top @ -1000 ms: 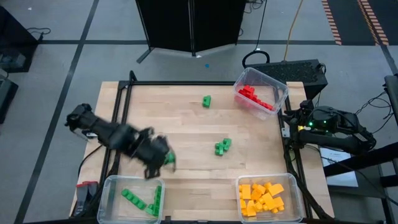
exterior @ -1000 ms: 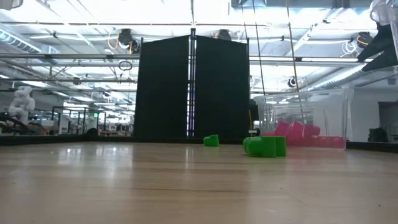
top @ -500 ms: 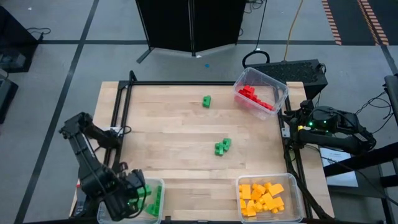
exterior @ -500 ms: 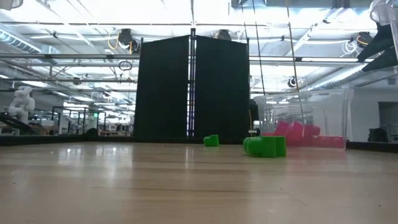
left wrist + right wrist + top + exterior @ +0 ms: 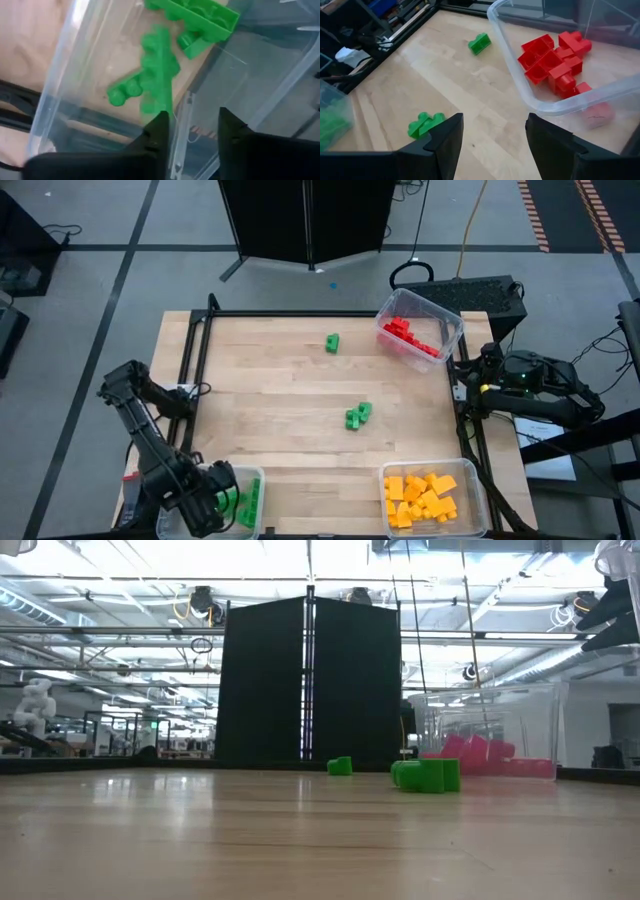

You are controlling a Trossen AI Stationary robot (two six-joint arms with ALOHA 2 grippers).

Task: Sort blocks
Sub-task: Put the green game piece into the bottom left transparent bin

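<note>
Since 1 s ago: left gripper (image 5: 212,502) has swung from over the table's near-left part, where it held a green block, to over the green bin (image 5: 172,482) at the near-left corner; loose blocks on the table unchanged. Left gripper state: fingers (image 5: 159,131) parted a little, nothing between them in the wrist view; green blocks (image 5: 156,85) lie in the bin directly ahead of the fingertips, apart from them. Green in bin: wrist view shows approx. 3 pcs, one long studded piece (image 5: 197,17), rest blurred; exact count not readable from above, arm covers most of it. Loose green on table: 1 single block (image 5: 332,342) toward the far edge, near the red bin; 1 small cluster (image 5: 357,415) at table centre, 2–3 pcs joined or touching, can't split further. Both well apart from left gripper. Bins: 3 clear plastic. Red bin (image 5: 448,320) far-right corner, holds red blocks (image 5: 410,336), approx. 8–10, piled. Yellow-orange bin (image 5: 385,472) near-right corner, holds yellow-orange blocks (image 5: 420,498), approx. 12–15, piled. Right gripper (image 5: 492,131) parked off the table's right edge, fingers about half open, empty; its view takes in the red bin, single green block and cluster. Table (image 5: 270,380): light wood, black frame.
</note>
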